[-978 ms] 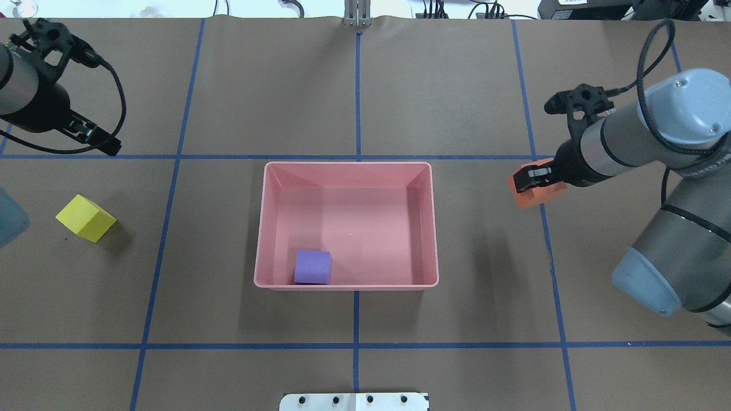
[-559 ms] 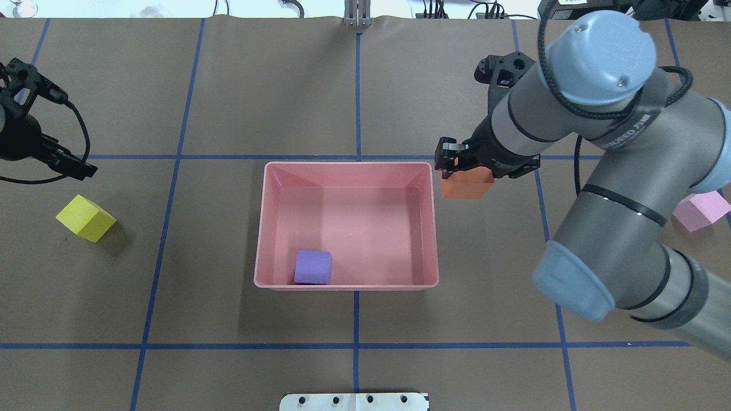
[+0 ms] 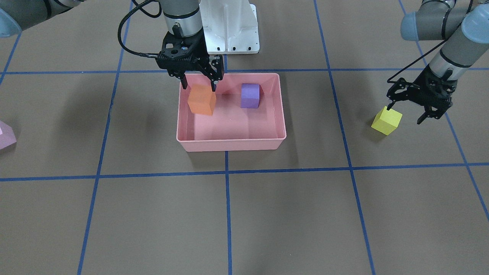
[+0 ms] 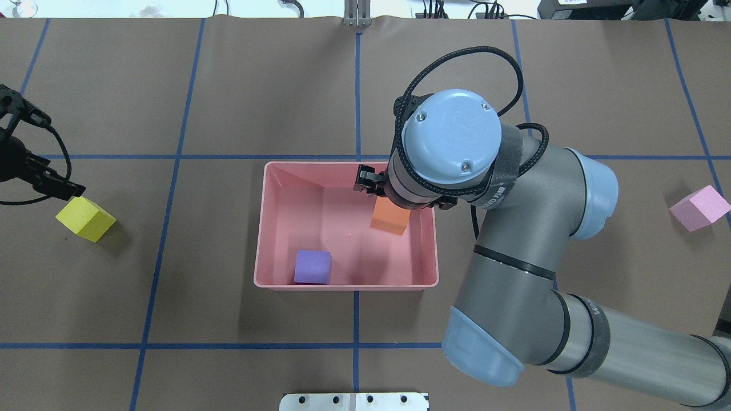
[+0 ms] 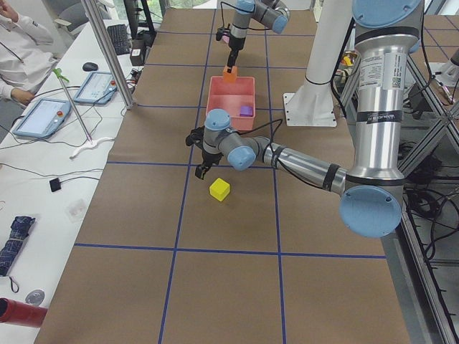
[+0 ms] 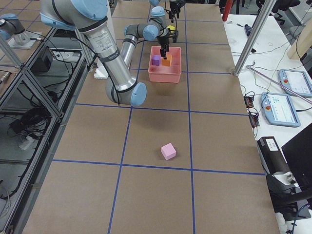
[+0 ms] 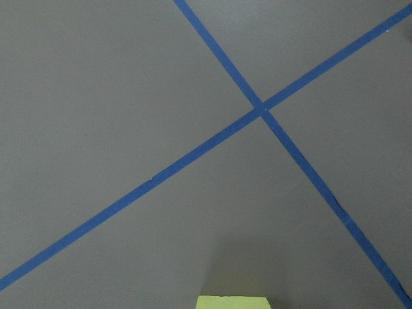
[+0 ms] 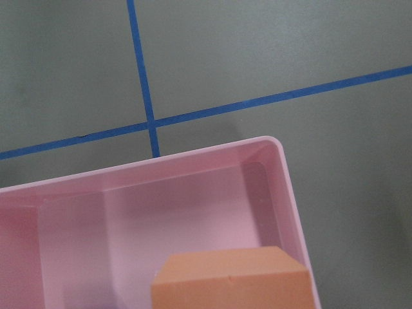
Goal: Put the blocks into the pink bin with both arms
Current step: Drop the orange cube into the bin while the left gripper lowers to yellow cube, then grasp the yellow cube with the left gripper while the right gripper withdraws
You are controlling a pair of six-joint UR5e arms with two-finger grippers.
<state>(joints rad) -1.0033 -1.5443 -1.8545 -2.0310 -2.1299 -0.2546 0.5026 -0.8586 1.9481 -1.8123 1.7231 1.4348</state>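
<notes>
The pink bin (image 4: 345,283) sits mid-table with the purple block (image 4: 312,267) inside near its front-left corner. My right gripper (image 3: 199,87) is opening and letting go of the orange block (image 3: 201,101) over the bin's right part, above the floor; the block also shows in the right wrist view (image 8: 228,280). My left gripper (image 3: 405,112) is open, above and beside the yellow block (image 3: 386,120), its fingertips still well above the block. The light pink-lilac block (image 4: 699,208) lies alone at the far right.
The white pedestal base (image 3: 229,26) stands in front of the bin. Blue tape lines (image 4: 356,97) cross the brown table. A metal plate (image 4: 354,401) lies at the front edge. An operator (image 5: 18,50) and tablets sit beyond the far side.
My right arm has swung left with the orange block, from right of the bin to over its inside. My left gripper has moved down toward the yellow block.
</notes>
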